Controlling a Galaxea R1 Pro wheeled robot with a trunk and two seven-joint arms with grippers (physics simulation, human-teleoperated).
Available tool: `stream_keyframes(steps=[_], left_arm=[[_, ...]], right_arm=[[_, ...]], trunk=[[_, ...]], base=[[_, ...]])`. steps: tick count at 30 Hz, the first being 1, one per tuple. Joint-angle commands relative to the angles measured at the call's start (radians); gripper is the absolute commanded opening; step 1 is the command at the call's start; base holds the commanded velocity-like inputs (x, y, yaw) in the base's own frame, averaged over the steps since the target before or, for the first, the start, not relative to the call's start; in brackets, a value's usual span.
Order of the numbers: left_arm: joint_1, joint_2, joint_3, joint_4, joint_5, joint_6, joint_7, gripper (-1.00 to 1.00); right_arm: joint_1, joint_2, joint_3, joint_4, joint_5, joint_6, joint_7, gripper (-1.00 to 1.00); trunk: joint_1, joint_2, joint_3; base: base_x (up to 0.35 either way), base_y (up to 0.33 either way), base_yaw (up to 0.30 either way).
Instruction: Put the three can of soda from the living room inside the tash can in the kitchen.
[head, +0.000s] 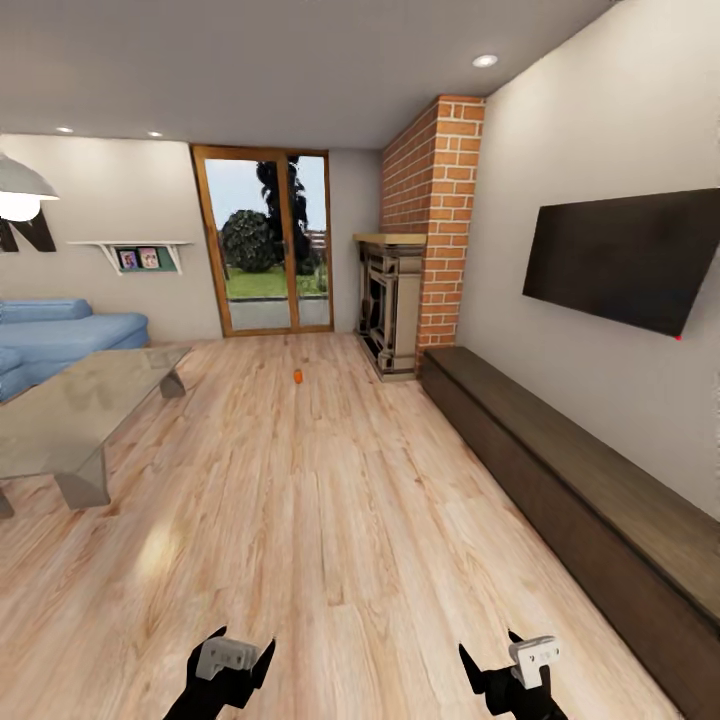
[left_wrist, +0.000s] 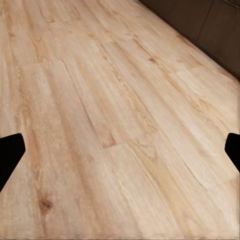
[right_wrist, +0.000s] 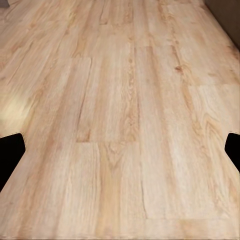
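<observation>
One orange-red soda can (head: 298, 376) stood upright on the pale, grainy wood-plank floor (head: 320, 520) of the living room, far ahead of the robot and near the ornate fireplace (head: 390, 308) at the foot of the red-brick chimney (head: 432, 215). It was too small to make out any detail. A glass-topped coffee table (head: 75, 412) with angled legs sat at the left, cut off by the frame, before a blue sofa (head: 60, 335). A long, dark wooden bench (head: 580, 500) ran under the flat black TV (head: 625, 262). The left gripper (head: 234, 660) and right gripper (head: 505, 665) hovered low over the planks, jaws spread wide and holding nothing.
</observation>
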Motion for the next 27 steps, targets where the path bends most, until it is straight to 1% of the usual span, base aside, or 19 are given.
stream_keyframes(steps=[1,7,14,21,27], left_arm=[[0.000,0.000,0.000,0.000,0.000,0.000,0.000,1.00],[0.000,0.000,0.000,0.001,0.000,0.000,0.000,1.00],[0.000,0.000,-0.001,0.002,0.000,-0.001,0.000,1.00],[0.000,0.000,-0.001,0.002,0.001,-0.002,0.001,1.00],[0.000,0.000,-0.002,0.002,0.001,-0.002,0.001,1.00]], right_arm=[[0.000,0.000,0.000,0.000,0.000,0.000,0.000,1.00],[0.000,0.000,0.000,0.002,0.000,0.000,0.000,1.00],[0.000,0.000,0.000,0.002,0.000,0.000,0.000,1.00],[0.000,0.001,0.000,0.002,0.000,0.000,0.000,1.00],[-0.002,0.002,0.000,0.018,-0.005,0.003,0.000,1.00]], trunk=[[0.000,0.000,0.000],[0.000,0.000,0.000],[0.000,0.000,0.000],[0.000,0.000,0.000],[0.000,0.000,0.004]], base=[[-0.321,0.000,0.000],[-0.298,0.000,0.000],[-0.205,0.000,0.000],[-0.053,0.000,-0.003],[-0.008,0.000,-0.147]])
